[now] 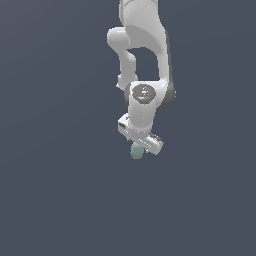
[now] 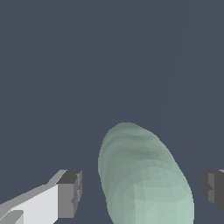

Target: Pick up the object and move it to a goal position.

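Observation:
The object (image 1: 136, 151) is a small pale green egg-shaped lump with faint ridges, lying on the flat grey ground just below the white arm's hand. In the wrist view the object (image 2: 140, 175) is large and lies between my two fingers. My gripper (image 1: 141, 143) is lowered over it and open: in the wrist view (image 2: 141, 190) one dark fingertip (image 2: 70, 193) stands on one side of the lump and the other (image 2: 213, 188) on the opposite side, with a gap of ground showing on each side. No goal marker shows.
The white arm (image 1: 142, 55) reaches down from the top of the exterior view. Plain dark grey ground (image 1: 60, 190) lies all around, with no other objects in view.

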